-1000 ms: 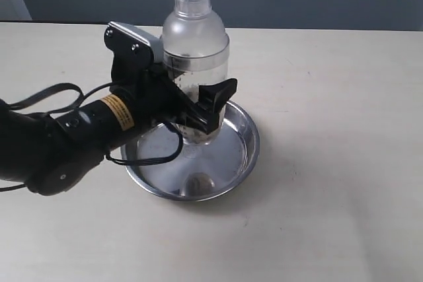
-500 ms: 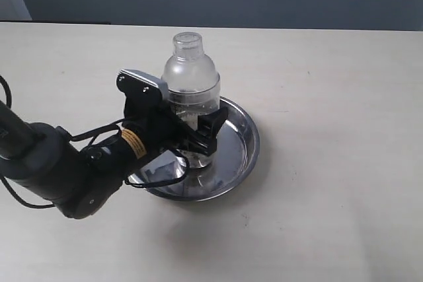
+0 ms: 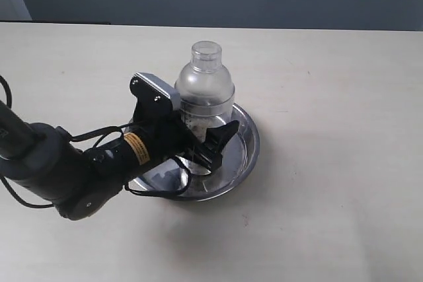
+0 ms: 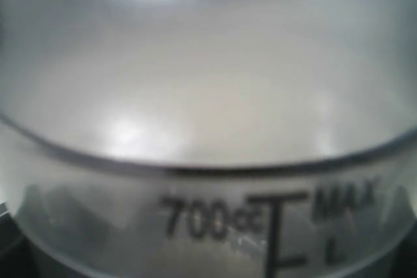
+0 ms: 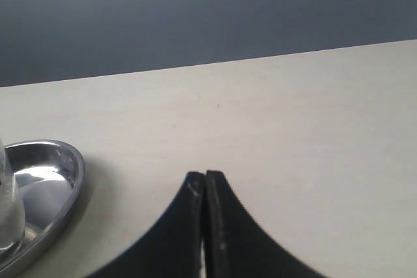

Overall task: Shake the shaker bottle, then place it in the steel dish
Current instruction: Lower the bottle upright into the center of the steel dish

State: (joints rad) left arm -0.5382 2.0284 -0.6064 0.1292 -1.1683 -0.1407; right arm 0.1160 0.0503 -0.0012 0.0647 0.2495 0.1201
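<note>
The shaker bottle stands upright inside the steel dish, which lies in the middle part of the surface, well in from the far edge. The bottle sits roughly in the middle of the dish, its domed top and small cap rising above the rim.

The left gripper reaches in from the left side and is clamped around the bottle's lower body; 1 black finger shows on the near side, while the other is hidden behind the bottle. The left wrist view is filled by the bottle's clear wall and the "700cc" mark, which fits a close hold. The gripper hides the bottle's base, so whether it rests fully on the dish floor cannot be confirmed, though it looks low enough to be down or nearly so.

The right gripper has its 2 fingers pressed together, holds nothing, and hangs over bare surface well apart from the dish.

As a judgement, the task is near its end. The pictures cannot show whether shaking is done, but the placement looks made. What seems left is for the left gripper to let go and back away without tipping the bottle.
</note>
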